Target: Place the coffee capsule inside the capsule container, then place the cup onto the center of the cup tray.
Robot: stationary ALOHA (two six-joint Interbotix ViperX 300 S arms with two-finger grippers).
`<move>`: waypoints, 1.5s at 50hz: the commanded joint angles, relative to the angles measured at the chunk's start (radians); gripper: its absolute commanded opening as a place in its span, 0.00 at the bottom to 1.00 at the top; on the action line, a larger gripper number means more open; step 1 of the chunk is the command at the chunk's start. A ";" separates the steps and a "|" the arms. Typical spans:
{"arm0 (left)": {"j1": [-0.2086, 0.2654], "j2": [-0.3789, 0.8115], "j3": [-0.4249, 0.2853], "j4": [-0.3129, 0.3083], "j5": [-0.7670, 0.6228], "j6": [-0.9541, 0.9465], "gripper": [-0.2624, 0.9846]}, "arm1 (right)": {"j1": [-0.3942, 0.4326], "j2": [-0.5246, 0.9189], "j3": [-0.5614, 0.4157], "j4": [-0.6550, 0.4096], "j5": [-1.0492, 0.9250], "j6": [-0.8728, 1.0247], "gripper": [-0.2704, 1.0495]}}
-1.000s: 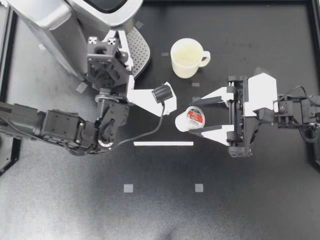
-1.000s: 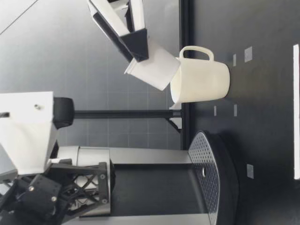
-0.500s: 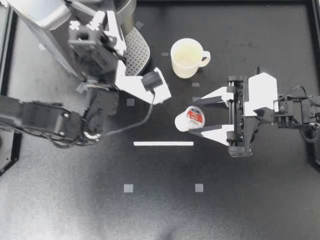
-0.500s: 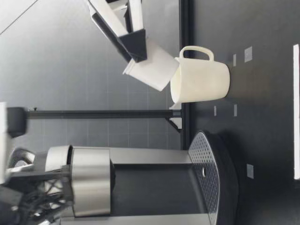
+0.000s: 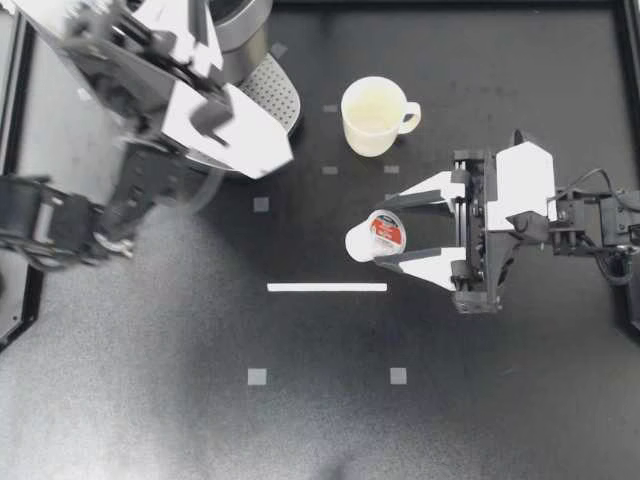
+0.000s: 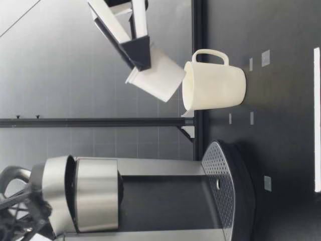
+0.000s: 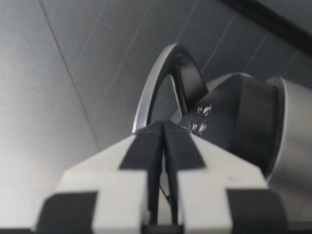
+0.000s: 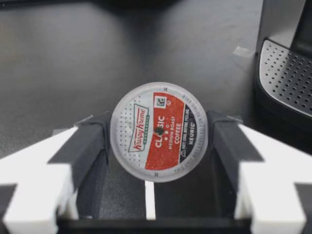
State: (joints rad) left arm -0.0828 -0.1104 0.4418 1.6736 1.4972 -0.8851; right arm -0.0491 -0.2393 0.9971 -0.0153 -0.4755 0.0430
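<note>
**Desk:** Where's the capsule (image 5: 374,238)?

**Me:** In my right gripper (image 5: 384,231), fingers clamped on its two sides. It's held off the table, between the cup (image 5: 372,115) and the white strip (image 5: 326,287).

**Desk:** Which way does it point?

**Me:** Its axis runs along the gripper, tilted. The foil lid faces my wrist and sits higher, and the base is lower, toward the machine (image 6: 150,193).

**Desk:** And your left?

**Me:** My left gripper (image 5: 268,152) is up by the machine's top, fingers pressed together. The cup stands upright beside the tray (image 5: 282,95).
</note>
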 commanded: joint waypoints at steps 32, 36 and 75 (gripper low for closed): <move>0.232 -0.364 0.170 0.002 -0.388 -0.391 0.28 | -0.006 -0.054 -0.097 -0.002 -0.060 0.015 0.60; 0.259 -0.387 0.186 0.002 -0.407 -0.403 0.28 | -0.006 -0.058 -0.106 -0.002 -0.078 0.015 0.60; 0.365 -0.552 0.245 0.066 -0.765 -0.617 0.28 | -0.216 -0.083 -0.345 -0.005 0.032 -0.101 0.60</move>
State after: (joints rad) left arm 0.2792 -0.6335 0.6949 1.7089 0.7716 -1.4665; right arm -0.2393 -0.3175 0.7179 -0.0184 -0.4847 -0.0445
